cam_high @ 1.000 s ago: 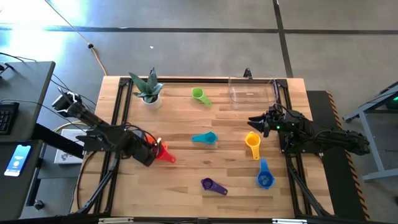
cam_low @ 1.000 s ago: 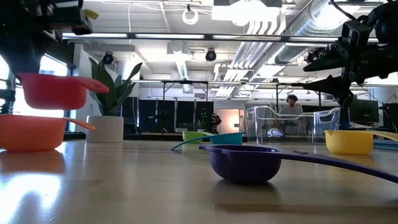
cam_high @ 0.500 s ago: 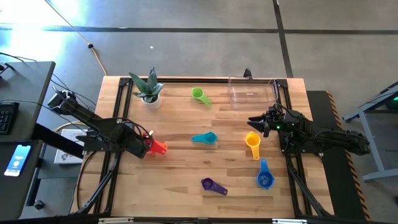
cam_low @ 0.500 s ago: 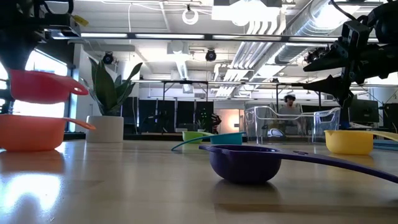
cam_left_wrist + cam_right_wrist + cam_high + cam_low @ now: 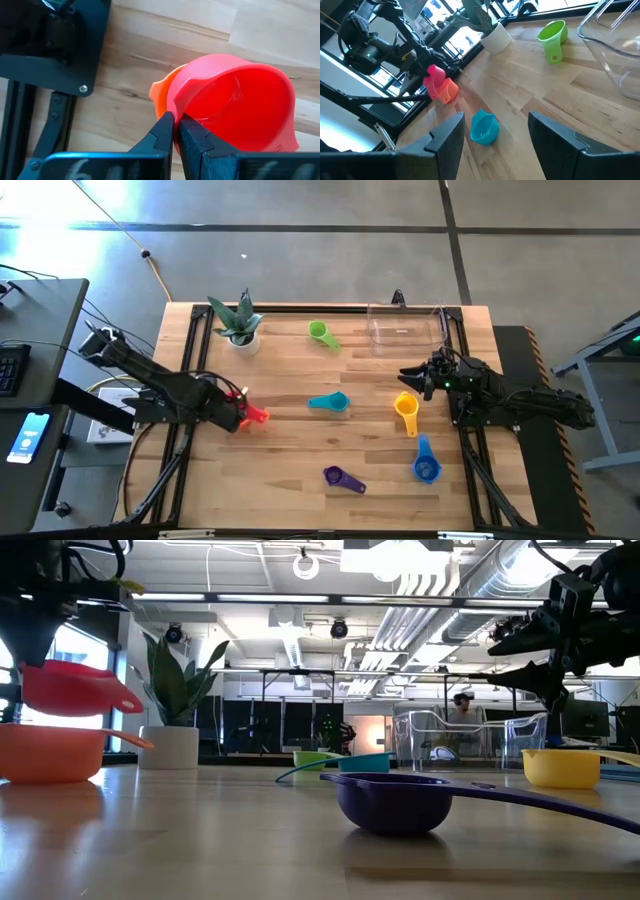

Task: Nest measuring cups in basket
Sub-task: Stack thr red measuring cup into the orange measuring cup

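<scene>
My left gripper [image 5: 176,120] is shut on the red cup [image 5: 235,110] near the table's left edge. It holds the cup just above the orange cup [image 5: 50,752], which stands on the table and peeks out beneath it [image 5: 159,94]. On the wood lie the green [image 5: 320,333], teal [image 5: 330,402], yellow [image 5: 405,410], blue [image 5: 426,465] and purple [image 5: 340,477] cups. The clear basket [image 5: 405,328] stands at the far right. My right gripper [image 5: 495,130] hovers open by the right edge, with nothing between its fingers. My left gripper pinches the red cup's wall at the rim [image 5: 175,107], on the side away from the handle [image 5: 130,703], with one finger inside the bowl and one outside. The fingers come from above, pointing down. The cup hangs clear, tilted with its handle end lower.
A white pot with a green plant [image 5: 238,325] stands at the far left. Black frame rails [image 5: 190,380] run along the left and right edges. The purple cup lies between the teal cup and the near edge.
My left gripper has carried the red cup toward the table's left edge and tipped more steeply downward. The cup, level before, now tilts with its handle lower and hangs over the orange cup. The right arm kept still.
</scene>
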Controlling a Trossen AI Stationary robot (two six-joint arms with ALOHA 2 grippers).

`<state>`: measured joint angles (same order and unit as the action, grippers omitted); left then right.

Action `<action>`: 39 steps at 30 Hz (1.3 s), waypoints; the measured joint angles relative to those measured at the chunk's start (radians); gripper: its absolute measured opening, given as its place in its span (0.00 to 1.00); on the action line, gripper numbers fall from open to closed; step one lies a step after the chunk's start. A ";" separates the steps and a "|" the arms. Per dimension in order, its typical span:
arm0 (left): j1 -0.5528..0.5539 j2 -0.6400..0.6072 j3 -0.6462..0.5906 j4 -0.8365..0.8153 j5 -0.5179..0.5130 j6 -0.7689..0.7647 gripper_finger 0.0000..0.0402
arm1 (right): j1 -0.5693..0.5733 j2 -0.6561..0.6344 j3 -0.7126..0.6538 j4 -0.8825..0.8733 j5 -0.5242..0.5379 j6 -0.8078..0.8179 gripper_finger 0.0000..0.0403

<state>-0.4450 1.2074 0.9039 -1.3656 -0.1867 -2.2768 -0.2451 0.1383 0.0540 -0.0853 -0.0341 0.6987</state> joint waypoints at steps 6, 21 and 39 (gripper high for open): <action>0.000 0.043 0.000 0.016 0.001 0.000 0.02 | 0.000 0.000 0.000 0.000 -0.002 0.000 0.52; 0.000 0.054 -0.072 0.146 0.001 0.000 0.02 | 0.000 0.000 0.000 0.000 -0.003 0.000 0.52; 0.000 0.053 -0.072 0.153 0.002 0.000 0.12 | 0.000 0.000 0.000 0.001 -0.003 0.000 0.52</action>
<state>-0.4450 1.2606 0.8318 -1.2121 -0.1852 -2.2765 -0.2449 0.1383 0.0540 -0.0845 -0.0376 0.6991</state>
